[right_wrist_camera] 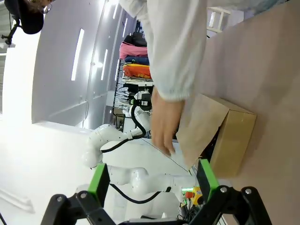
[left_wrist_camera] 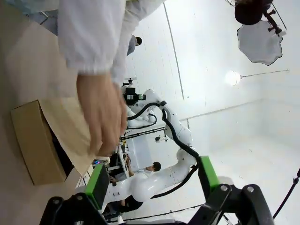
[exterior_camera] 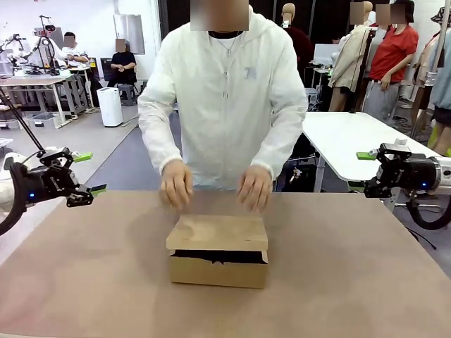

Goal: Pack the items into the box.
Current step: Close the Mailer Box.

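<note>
The small brown cardboard box (exterior_camera: 218,251), flap nearly shut, looks light and crushable; better held by its stiff side walls. Beside it, both tools, left (exterior_camera: 86,173) and right (exterior_camera: 366,171), gape empty.

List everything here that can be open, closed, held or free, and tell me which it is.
box: on the table, flap lid down but not fully shut, a dark gap along the front
left end effector: open, empty, raised off the table's left side
right end effector: open, empty, raised off the right side
person's hands: empty, just behind the box
</note>
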Tool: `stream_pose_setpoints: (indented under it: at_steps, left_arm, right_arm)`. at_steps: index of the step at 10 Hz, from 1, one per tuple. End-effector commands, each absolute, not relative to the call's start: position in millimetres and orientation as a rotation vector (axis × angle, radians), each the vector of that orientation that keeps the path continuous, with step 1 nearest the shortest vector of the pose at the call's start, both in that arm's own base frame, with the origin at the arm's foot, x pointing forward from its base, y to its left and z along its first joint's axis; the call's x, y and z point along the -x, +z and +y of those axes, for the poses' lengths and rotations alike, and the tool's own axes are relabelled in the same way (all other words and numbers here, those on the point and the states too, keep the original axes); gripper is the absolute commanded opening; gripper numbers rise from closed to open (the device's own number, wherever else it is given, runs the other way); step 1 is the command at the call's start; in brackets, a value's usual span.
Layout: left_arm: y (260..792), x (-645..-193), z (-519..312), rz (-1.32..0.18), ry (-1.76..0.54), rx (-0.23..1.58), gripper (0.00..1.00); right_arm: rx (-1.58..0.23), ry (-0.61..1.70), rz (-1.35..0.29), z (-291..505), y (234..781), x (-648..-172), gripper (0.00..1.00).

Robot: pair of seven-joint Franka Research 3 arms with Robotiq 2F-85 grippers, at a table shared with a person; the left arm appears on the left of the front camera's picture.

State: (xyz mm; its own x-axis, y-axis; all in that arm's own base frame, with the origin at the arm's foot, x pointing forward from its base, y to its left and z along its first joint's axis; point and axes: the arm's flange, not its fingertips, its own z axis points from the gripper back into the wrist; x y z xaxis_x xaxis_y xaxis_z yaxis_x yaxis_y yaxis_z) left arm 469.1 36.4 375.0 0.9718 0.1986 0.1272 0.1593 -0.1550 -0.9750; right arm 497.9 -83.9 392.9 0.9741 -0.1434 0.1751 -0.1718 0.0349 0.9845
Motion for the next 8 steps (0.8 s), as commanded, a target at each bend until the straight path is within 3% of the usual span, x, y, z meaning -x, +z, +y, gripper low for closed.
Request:
stream_pose_setpoints:
  at_steps: [1,8]
  left_arm:
    - [377.6,-469.8,37.2,-0.282,0.029,1.749,1.00]
    - [377.6,-469.8,37.2,-0.282,0.029,1.749,1.00]
  right_arm:
    - [-1.542,0.028,-0.255,-82.8,397.3,-496.4,1.00]
    - [-1.542,0.028,-0.255,-82.8,397.3,-496.4,1.00]
